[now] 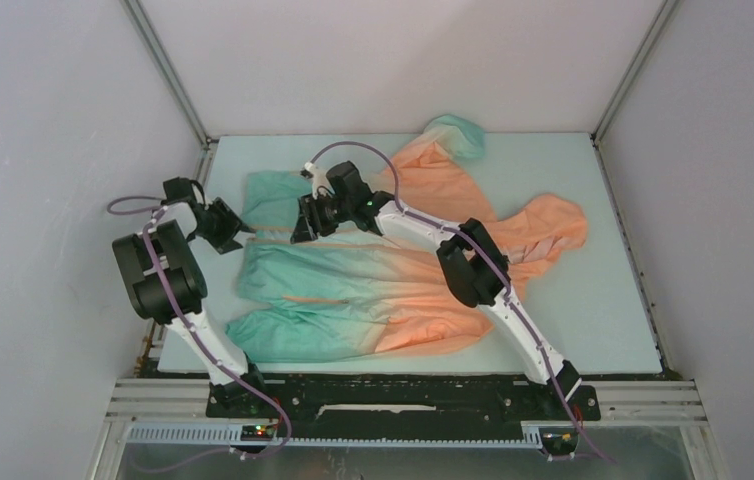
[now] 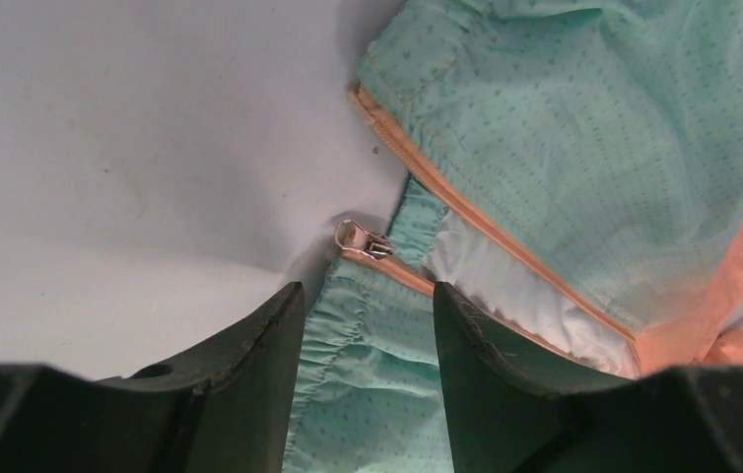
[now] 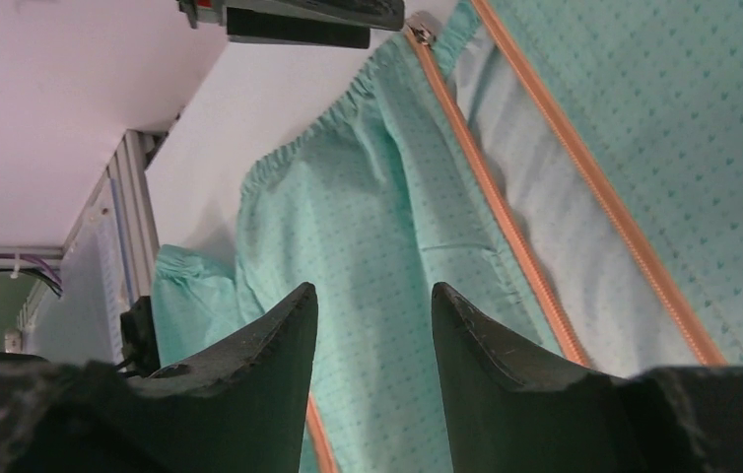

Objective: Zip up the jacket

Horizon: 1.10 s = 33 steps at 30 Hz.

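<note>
"Jacket [image 1: 373,290] first: where do we find it, and which way does it run?"

"We find it spread flat on the pale table [image 1: 593,320], front side up. Its long axis runs across the top view, with the teal hem [image 1: 253,275] at the left and the orange hood [image 1: 553,225] at the right."

"And how does the jacket look, left to right?"

"It is thin cloth, teal fading to orange about midway. One sleeve [image 1: 293,338] lies along the lower edge with its cuff to the left. The other sleeve [image 1: 448,150] bends off to the upper right and ends in a teal cuff. The front is unzipped. In the left wrist view we see the two orange zip tapes [image 2: 466,212] spread apart toward the hem, with white lining between them. The metal slider [image 2: 363,239] sits at the hem end of the lower tape."

"And our grippers?"

"Our left gripper [image 1: 238,232] is at the hem, middle left of the top view. Its fingers [image 2: 259,374] are apart and gathered teal cloth shows in the gap, but we cannot tell whether they touch it. Just to its right, our right gripper [image 1: 300,233] hangs over the teal part beside the open zip. Its fingers [image 3: 269,365] are apart too, and we see cloth and tapes past them."
</note>
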### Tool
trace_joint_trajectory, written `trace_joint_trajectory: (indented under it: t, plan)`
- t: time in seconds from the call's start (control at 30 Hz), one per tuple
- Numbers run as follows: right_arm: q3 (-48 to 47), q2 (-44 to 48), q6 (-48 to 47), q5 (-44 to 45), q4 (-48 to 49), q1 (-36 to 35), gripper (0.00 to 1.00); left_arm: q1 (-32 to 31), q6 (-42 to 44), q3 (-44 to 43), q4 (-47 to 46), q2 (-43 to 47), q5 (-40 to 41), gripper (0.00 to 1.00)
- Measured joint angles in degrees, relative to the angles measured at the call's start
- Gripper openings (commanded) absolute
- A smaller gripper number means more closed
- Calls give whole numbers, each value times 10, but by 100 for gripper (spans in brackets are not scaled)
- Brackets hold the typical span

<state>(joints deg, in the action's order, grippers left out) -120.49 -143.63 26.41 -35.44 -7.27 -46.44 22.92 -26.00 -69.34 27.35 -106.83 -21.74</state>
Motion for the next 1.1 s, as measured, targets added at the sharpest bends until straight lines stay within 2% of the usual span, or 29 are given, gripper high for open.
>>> trace_joint_trajectory:
  t: [0.27,0.37,0.4,0.47,0.73,0.83,1.03,1.1]
  plan:
    - [-49,-46,-9,-8,-22,0,52,1,2,0,1,-21,-8,50]
    - [-58,-51,-2,-16,-19,0,55,1,1,0,1,-21,-10,40]
    - [-59,-52,6,-28,-8,-1,57,1,1,2,-2,-21,-12,32]
    - [-59,-53,12,-33,-4,-2,57,1,-2,4,-6,-21,-16,24]
    - [-109,-85,37,-56,6,-5,59,10,-12,41,-57,-22,-69,11]
    - [-111,-88,50,-67,10,-5,59,22,-25,66,-93,-21,-96,1]
    - [-113,-92,77,-77,24,-4,59,30,-32,125,-161,17,-146,0]
    - [-113,-92,90,-85,29,-3,60,30,-40,159,-209,46,-167,0]
